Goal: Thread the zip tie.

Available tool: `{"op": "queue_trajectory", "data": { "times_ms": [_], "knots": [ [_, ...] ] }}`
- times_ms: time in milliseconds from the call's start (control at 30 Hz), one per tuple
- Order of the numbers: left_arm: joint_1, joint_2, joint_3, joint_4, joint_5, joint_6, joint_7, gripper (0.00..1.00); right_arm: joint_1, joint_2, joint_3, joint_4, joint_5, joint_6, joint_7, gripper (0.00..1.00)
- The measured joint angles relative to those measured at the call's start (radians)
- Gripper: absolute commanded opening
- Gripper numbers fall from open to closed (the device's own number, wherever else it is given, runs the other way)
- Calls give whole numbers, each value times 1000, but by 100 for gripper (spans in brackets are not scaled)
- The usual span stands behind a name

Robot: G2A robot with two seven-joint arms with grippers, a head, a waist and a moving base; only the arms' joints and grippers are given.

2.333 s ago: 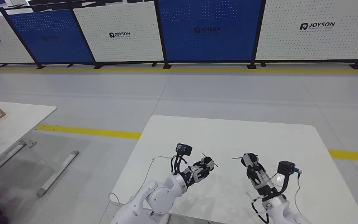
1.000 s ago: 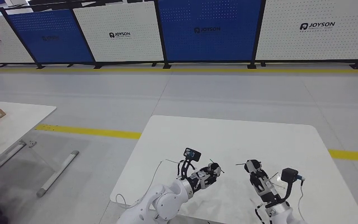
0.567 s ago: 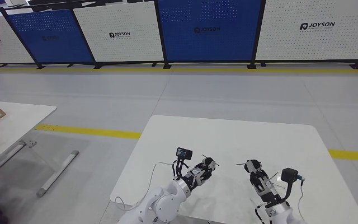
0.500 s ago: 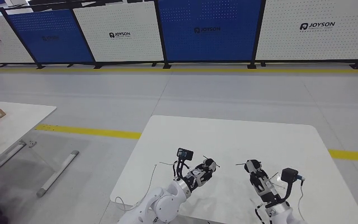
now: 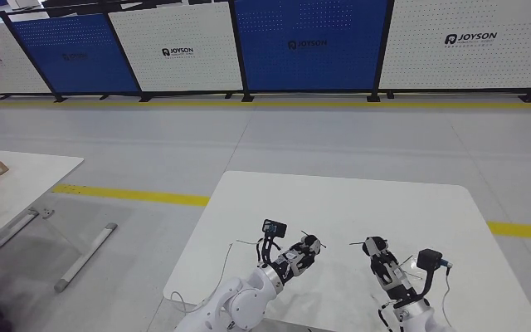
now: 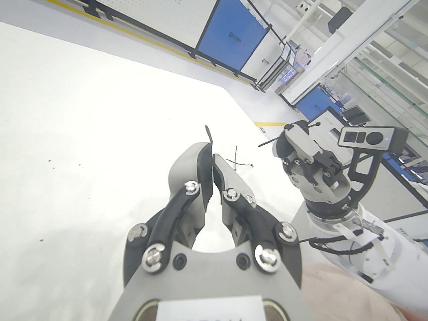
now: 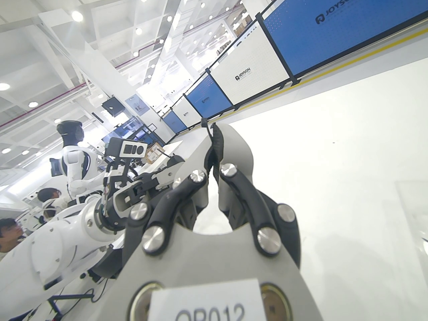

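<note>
1. Left gripper (image 6: 212, 155): jaws pinch a black strip (image 6: 209, 134). Right gripper (image 7: 214, 135): jaws pinch the zip tie (image 7: 208, 128), head poking out. Both hang above the table (image 5: 348, 199), well apart.
2. Likely best: line the strip's tip squarely with the head, then close in slowly.

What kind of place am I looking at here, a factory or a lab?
Probably a robot test area in a big industrial hall: blue and white perforated partitions fence it off, a yellow line marks the floor, and the high ceiling carries rows of lights.
</note>
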Motion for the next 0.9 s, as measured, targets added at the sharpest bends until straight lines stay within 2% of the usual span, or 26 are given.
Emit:
{"op": "queue_trajectory", "data": {
  "times_ms": [167,267,400,467,567,667,900],
  "knots": [
    [0,0,0,0,0,0,0,0,-1,-1,2,-2,-5,5,1,0],
    [0,0,0,0,0,0,0,0,-21,-1,21,-13,-23,15,-7,0],
    [0,0,0,0,0,0,0,0,-72,2,62,-12,30,-55,-16,0],
    [0,0,0,0,0,0,0,0,-88,3,71,-17,68,-65,-7,0],
    [0,0,0,0,0,0,0,0,-94,-3,44,-13,85,-62,-3,0],
    [0,0,0,0,0,0,0,0,-72,-11,5,10,101,-62,20,0],
    [0,0,0,0,0,0,0,0,-67,-12,2,15,101,-62,20,0]
  ]
}}
